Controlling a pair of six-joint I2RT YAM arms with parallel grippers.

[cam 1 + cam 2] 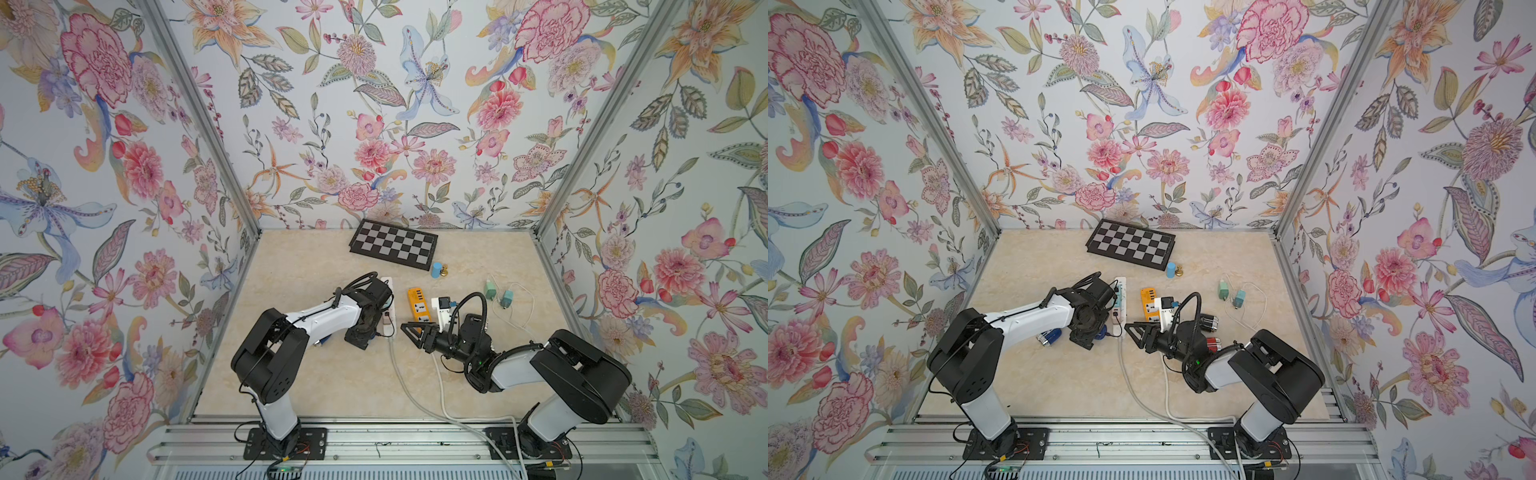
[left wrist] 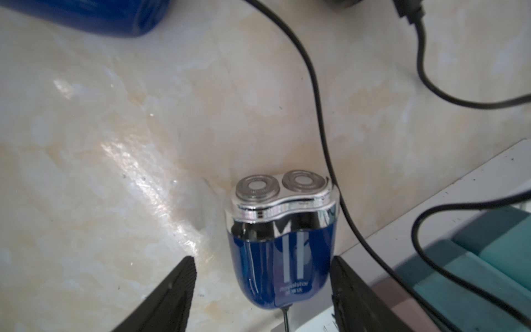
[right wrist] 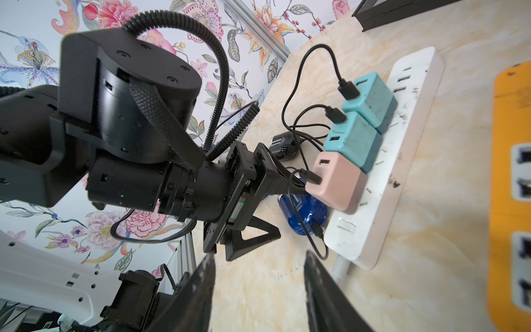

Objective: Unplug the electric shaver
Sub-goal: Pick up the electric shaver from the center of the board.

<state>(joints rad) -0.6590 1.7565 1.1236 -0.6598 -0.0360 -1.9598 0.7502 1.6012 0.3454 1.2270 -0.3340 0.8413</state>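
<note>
Straddling the shaver [image 2: 280,241]: left gripper [image 2: 263,258] is open, one finger on each side of the blue body, not clamped. Right gripper [image 3: 260,258] is open and empty. Shaver sits just left of the white power strip [image 3: 402,161], at its near end, by the pink adapter [image 3: 336,184]. Looks light, glossy, likely slippery: pinch the blue flanks below the chrome. Cord [image 2: 285,316] is thin and limp, so pull at the plug.

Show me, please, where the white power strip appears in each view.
In a top view: the white power strip lies just below centre.
In a top view: just below centre too.
Left wrist: lower right corner.
Right wrist: right of centre.
Shared landmark: the pink charger plugged into it.
</note>
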